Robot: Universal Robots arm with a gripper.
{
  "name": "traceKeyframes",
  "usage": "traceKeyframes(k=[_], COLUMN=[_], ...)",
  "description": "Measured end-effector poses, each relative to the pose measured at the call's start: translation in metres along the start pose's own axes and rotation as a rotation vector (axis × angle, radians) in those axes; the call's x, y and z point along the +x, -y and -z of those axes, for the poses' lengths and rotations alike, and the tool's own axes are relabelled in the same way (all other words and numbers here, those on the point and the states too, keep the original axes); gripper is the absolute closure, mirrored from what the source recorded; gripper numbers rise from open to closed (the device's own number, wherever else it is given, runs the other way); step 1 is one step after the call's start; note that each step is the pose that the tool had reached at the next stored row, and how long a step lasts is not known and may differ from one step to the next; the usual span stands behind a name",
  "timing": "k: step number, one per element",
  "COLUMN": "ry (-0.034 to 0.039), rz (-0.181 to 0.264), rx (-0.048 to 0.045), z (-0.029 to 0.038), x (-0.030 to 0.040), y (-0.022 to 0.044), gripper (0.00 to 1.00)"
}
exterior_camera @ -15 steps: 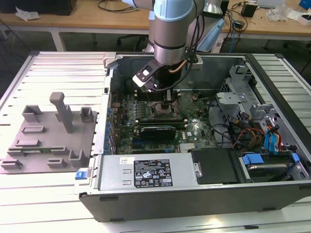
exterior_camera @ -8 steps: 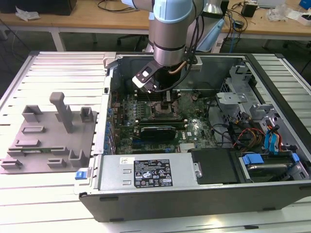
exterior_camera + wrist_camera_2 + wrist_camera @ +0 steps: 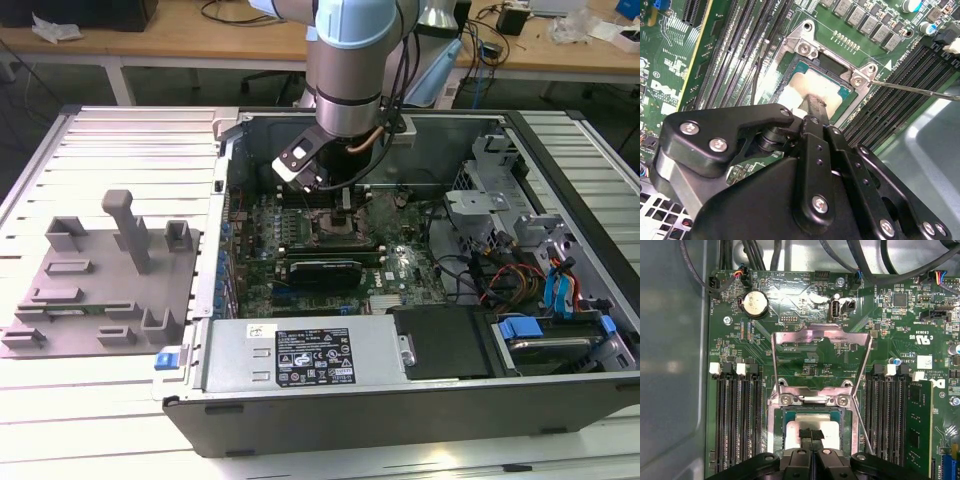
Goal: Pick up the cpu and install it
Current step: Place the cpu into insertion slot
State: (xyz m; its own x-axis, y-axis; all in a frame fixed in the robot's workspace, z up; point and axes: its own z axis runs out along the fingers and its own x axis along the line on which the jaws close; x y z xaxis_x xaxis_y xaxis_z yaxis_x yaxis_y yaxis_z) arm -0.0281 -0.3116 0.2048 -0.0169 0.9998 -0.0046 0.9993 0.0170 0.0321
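Sitting flat in the open socket frame (image 3: 812, 399) on the motherboard (image 3: 790, 310), the cpu (image 3: 810, 421) is lying under the gripper (image 3: 810, 434), whose fingers are pressing together, touching its silvery top.

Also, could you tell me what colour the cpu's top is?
The cpu is silvery-white; first wrist view.

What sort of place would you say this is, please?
Probably a robotics lab or workshop: a robot arm reaches into an open computer case on a slatted metal table, with cable-strewn wooden benches behind.
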Motion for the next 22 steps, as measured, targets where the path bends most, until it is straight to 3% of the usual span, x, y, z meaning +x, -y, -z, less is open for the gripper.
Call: traceKeyframes(k=[7, 14, 18, 20, 21, 22], ry=[-0.0001, -0.0001, 0.0000, -0.0067, -0.0185, -0.0377], rz=[0.000, 0.000, 0.000, 0.000, -0.001, -0.001], rx=[-0.0001, 0.0000, -0.0001, -0.0002, -0.0003, -0.0006], z=[0.0004, 0.0093, 0.0210, 0.0214, 0.0214, 0.0215], x=[-0.0013, -0.0013, -0.0013, -0.0015, -0.0023, -0.0042], y=[0.0000, -0.0003, -0.0006, -0.0007, -0.0007, -0.0006], gripper=[0.89, 0.89, 0.89, 0.89, 0.89, 0.89])
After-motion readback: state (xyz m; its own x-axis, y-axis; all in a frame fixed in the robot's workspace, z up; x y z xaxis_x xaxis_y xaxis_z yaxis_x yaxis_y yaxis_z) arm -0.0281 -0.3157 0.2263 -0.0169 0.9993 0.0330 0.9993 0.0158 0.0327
